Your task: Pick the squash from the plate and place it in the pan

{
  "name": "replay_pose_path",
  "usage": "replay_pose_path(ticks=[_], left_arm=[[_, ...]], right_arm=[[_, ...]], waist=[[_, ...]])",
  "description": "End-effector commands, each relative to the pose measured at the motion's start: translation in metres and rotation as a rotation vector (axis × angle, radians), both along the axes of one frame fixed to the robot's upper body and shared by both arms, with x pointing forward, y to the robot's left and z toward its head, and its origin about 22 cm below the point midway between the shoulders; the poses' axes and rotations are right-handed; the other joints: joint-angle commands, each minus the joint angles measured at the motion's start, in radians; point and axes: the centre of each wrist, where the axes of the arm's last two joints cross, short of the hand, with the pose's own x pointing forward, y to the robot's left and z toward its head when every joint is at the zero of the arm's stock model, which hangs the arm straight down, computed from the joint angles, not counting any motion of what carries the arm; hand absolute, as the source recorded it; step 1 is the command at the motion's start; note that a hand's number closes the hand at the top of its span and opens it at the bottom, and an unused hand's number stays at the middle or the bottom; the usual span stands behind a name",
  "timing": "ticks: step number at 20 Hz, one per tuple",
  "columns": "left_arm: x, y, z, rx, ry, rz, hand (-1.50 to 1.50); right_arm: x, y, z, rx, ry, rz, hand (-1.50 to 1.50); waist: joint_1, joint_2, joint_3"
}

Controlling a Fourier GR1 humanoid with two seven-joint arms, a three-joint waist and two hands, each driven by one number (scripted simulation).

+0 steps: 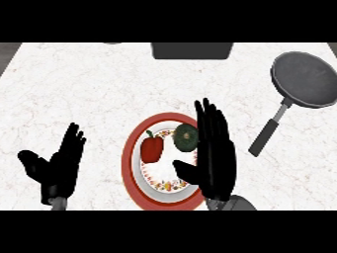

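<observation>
The squash (185,138), dark green and rounded, lies on the red-rimmed plate (129,163), in the plate's upper part toward one o'clock. A red pepper (152,148) lies just beside it, at the squash's eight o'clock. The plate is set on the white marbled desk (76,89) close to the near edge, presumably so that both vegetables are within easy reach. The pan (307,79) is placed well apart, at about two o'clock from the plate, with its handle (264,138) pointing down toward seven o'clock. Its bowl is thus left open from above for something to be lowered in.

The right hand (216,158) is held over the plate's right side. Its fingers (213,121) are straight and stretched toward twelve o'clock, and the thumb is spread toward nine o'clock, below the squash. Nothing is grasped by it. This posture is judged to be a pre-grasp one, the hand being opened wide so that the squash can be taken between thumb and fingers. The squash lies just beside the fingers, at their nine o'clock, its right edge meeting them or slightly hidden by them. Whether contact is made cannot be told.

The left hand (60,168) is seen at the plate's nine o'clock, open with fingers up and holding nothing, at rest.
</observation>
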Motion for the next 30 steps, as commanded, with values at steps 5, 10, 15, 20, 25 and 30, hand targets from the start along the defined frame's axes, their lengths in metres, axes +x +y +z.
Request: replay_pose_path(ticks=[5, 10, 15, 20, 25, 30], left_arm=[[-0.001, -0.004, -0.001, -0.007, 0.044, -0.027, 0.00], [-0.013, -0.006, -0.008, -0.013, 0.057, -0.021, 0.00], [-0.015, -0.002, -0.007, -0.007, 0.044, -0.019, 0.00], [0.011, 0.006, 0.003, -0.023, 0.048, 0.007, 0.00], [0.007, -0.002, 0.001, -0.023, 0.053, -0.015, 0.00], [-0.009, 0.000, -0.021, -0.019, 0.058, -0.023, 0.00]], right_arm=[[0.041, 0.018, 0.033, -0.351, 0.413, -0.107, -1.50], [0.070, 0.042, 0.066, -0.360, 0.442, -0.087, -1.50], [0.090, 0.023, 0.046, -0.434, 0.642, -0.097, -1.50], [0.072, 0.039, 0.046, -0.456, 0.752, -0.037, -1.50], [0.062, 0.029, 0.039, -0.417, 0.754, -0.026, -1.50], [0.076, 0.020, 0.018, -0.376, 0.679, 0.002, -1.50]], waist=[[0.018, 0.006, -0.002], [0.022, 0.008, 0.000], [0.009, 0.006, 0.000], [0.002, 0.004, 0.000], [-0.008, 0.004, 0.000], [-0.001, 0.006, 0.000]])
